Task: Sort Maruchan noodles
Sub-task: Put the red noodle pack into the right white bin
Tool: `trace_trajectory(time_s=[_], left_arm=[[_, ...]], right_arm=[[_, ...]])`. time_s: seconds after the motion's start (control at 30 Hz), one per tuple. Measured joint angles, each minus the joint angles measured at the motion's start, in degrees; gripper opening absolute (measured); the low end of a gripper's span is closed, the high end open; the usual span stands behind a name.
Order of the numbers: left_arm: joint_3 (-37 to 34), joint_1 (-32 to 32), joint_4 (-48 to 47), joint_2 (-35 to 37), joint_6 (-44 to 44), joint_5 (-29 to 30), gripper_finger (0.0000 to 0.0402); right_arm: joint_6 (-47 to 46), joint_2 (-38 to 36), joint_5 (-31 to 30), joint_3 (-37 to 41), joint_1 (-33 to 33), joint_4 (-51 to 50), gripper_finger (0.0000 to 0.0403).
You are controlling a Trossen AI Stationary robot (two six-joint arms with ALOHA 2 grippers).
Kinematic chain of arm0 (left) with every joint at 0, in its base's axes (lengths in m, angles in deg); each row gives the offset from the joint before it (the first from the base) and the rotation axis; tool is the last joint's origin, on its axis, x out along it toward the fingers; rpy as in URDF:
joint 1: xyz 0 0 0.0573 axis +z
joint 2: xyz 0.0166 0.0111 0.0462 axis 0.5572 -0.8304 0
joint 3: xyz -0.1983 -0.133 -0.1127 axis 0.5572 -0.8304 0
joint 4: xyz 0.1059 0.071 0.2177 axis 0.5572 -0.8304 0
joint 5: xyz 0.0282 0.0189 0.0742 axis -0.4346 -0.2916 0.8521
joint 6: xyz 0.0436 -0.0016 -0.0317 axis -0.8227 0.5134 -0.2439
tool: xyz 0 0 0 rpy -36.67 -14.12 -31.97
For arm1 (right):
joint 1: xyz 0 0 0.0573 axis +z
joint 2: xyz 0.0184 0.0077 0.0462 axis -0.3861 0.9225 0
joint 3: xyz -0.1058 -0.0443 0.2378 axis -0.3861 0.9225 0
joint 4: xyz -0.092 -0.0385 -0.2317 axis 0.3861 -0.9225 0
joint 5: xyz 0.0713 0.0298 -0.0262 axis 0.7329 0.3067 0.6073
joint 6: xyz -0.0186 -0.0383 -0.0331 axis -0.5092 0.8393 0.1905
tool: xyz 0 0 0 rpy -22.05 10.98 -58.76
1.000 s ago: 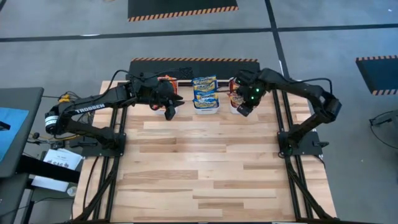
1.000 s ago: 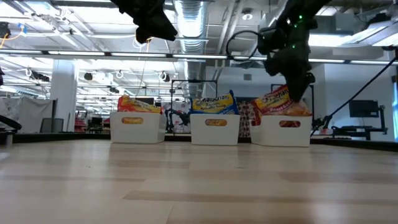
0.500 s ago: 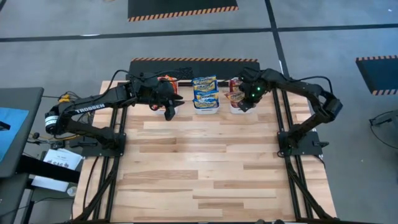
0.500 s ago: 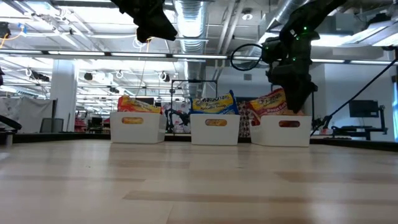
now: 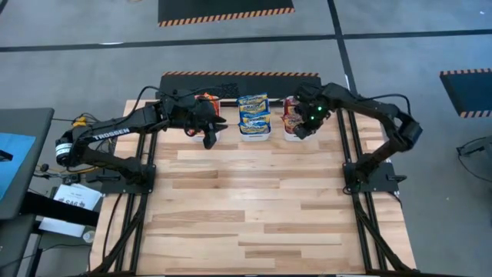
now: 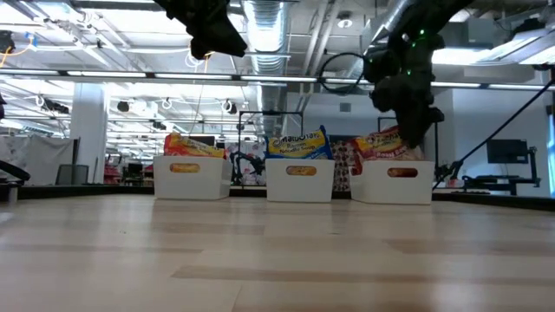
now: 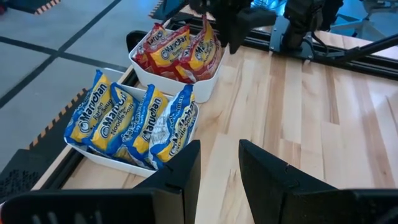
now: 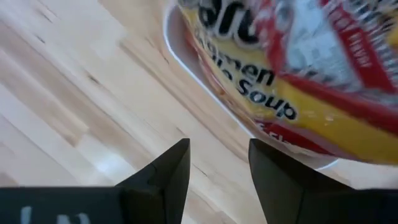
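Your three white bins sit in a row at the far edge of the wooden surface; the left bin holds orange noodle packets, the middle bin holds blue-and-yellow packets, and the right bin holds dark red packets; your right end effector hangs just above the near rim of the right bin, fingers spread with nothing between them, a red packet filling its wrist view just beyond the tips; your left end effector hovers beside the left bin, near the middle one, fingers parted and empty.
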Motion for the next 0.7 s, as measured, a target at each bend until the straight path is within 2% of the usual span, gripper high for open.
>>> trace_trajectory(time_s=[0.27, 0.4, 0.53, 0.7], left_arm=[[0.0, 0.56, 0.0, 0.0, -0.03, -0.01, 0.0096], [0.0, 0.56, 0.0, 0.0, -0.04, -0.01, 0.0096], [0.0, 0.56, 0.0, 0.0, -0.3, -0.01, 0.0096], [0.0, 0.56, 0.0, 0.0, -0.32, -0.01, 0.0096]], right_arm=[[-2.99, -5.18, -0.26, -3.97, 1.49, -1.28, 0.0188], [-2.97, -6.83, -5.24, -5.65, 0.61, 4.67, 0.0188], [-2.8, -5.53, -5.86, -5.79, -2.19, 8.13, 0.0188], [-1.61, -0.34, -4.13, -5.74, -4.93, 3.94, 0.0188]])
